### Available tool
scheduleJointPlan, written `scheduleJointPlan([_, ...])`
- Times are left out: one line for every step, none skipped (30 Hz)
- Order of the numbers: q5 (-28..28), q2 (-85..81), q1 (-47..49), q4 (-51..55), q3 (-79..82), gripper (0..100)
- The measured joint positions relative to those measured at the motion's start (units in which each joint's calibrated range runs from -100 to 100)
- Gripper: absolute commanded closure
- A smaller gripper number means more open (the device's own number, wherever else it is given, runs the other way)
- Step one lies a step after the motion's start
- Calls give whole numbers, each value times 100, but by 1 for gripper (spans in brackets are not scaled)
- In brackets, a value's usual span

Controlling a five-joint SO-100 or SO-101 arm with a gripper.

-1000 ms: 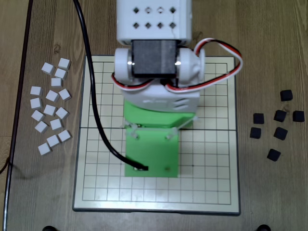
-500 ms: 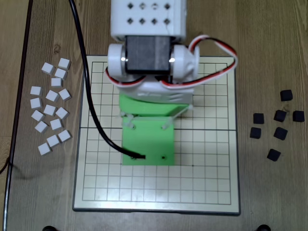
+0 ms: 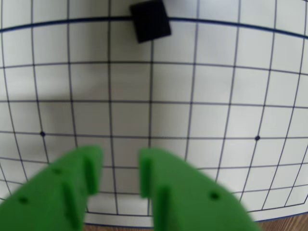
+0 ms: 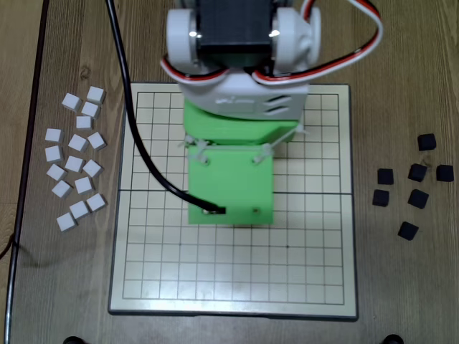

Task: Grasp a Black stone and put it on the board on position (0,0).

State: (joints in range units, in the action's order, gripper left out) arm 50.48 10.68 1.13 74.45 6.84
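The wooden table [image 4: 401, 64] carries the board [image 4: 315, 265] in its middle in the overhead view. Left of the board lie many white square blocks [image 4: 75, 163]. Right of it lie seven black stones [image 4: 418, 198], scattered loosely.

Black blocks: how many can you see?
8. Seven black blocks lie on the table right of the board in the overhead view; one sits on the board's middle line in the wrist view.
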Motion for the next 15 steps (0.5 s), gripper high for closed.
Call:
scheduleJointPlan([-10,0,-11,0,0,94])
scheduleJointPlan([-15,0,-11,0,0,94])
scheduleJointPlan([-24,0,0,0,0,94])
scheduleJointPlan([-24,0,11,0,0,94])
scheduleJointPlan([-24,0,11,0,0,94])
scheduleJointPlan([-24,0,22,0,0,94])
scheduleJointPlan([-24,0,22,8,0,94])
scheduleJointPlan([-24,-27,22,40,0,94])
scheduleJointPlan([-24,-91,22,79,9,94])
scheduleJointPlan([-24,-219,22,103,63,94])
scheduleJointPlan([-24,-411,22,119,170,94])
scheduleJointPlan([-34,-648,22,135,349,94])
scheduleJointPlan([-24,-904,22,143,572,94])
scheduleJointPlan([-5,-1132,32,143,751,94])
scheduleJointPlan([5,-1361,32,151,930,94])
